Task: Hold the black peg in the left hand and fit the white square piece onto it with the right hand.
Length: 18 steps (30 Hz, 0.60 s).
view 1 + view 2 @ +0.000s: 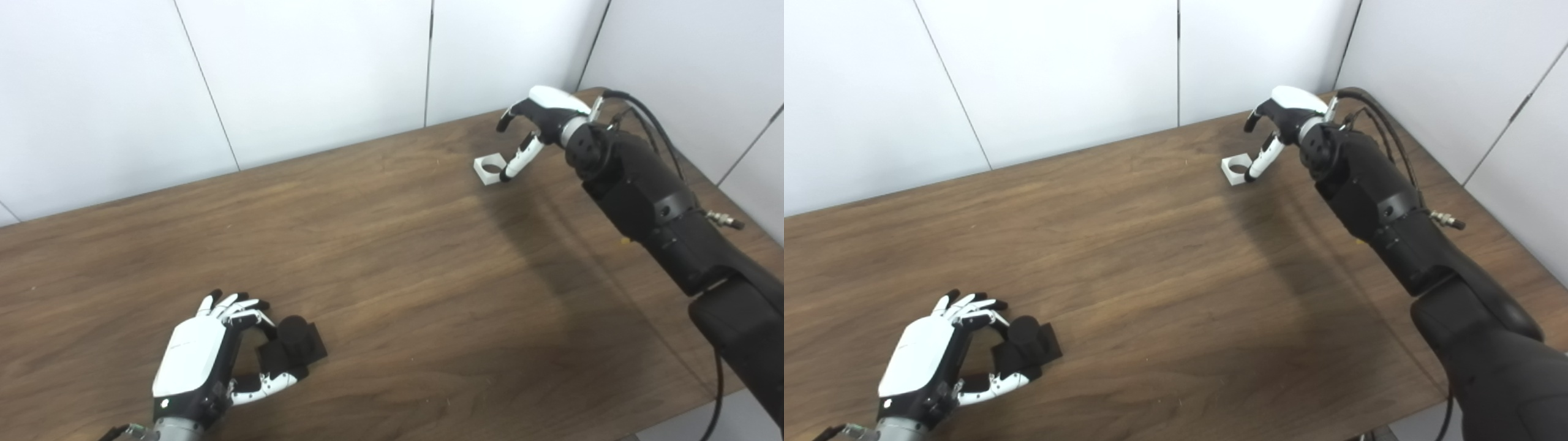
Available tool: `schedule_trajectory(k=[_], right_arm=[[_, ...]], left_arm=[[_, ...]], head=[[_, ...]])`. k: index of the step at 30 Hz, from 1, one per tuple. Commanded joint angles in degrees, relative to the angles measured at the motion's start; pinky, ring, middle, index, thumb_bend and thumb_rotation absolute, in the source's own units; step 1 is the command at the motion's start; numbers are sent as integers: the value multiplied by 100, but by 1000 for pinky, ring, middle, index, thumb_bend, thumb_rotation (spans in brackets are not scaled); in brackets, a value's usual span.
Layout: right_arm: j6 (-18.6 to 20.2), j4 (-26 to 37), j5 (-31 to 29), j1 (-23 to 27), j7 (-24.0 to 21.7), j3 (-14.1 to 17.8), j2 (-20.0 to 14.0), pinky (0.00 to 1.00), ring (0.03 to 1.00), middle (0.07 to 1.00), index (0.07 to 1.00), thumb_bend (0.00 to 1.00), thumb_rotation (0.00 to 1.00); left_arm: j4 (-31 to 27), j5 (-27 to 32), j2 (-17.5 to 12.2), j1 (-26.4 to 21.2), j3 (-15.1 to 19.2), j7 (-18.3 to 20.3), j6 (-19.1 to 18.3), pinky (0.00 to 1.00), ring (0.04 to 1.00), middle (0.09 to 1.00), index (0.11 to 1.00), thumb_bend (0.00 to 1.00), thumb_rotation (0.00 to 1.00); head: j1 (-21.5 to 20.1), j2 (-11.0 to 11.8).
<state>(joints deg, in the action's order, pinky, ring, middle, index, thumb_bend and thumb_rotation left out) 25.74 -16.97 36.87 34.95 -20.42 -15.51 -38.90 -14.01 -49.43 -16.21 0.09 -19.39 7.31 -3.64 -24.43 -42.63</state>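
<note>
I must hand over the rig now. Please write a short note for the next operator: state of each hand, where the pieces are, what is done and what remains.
Left hand: near table edge, fingers curled around the black peg, which seems to rest on the table; whether the grip is firm cannot be told.
Right hand: at the far right of the table, open, thumb tip touching the white square piece, fingers above it.
White square piece: flat on the table, round hole up, not lifted.
Done: both hands have reached their pieces.
Left: secure and raise the peg, grasp the white piece, bring it over, fit it on the peg.
</note>
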Motion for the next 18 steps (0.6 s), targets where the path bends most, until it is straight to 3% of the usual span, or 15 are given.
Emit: schedule_trajectory(k=[1, 18], right_arm=[[38, 130, 146, 325, 6, 12, -137, 1000, 988, 934, 732, 851, 181], [-80, -80, 157, 413, 30, -126, 19, 1000, 983, 897, 714, 833, 159]], left_arm=[[-29, -50, -95, 113, -5, 140, -25, 1000, 892, 782, 486, 521, 49], [-27, -85, -36, 127, 30, 160, -92, 1000, 892, 783, 486, 521, 49]], head=[[-8, -5], [22, -45]])
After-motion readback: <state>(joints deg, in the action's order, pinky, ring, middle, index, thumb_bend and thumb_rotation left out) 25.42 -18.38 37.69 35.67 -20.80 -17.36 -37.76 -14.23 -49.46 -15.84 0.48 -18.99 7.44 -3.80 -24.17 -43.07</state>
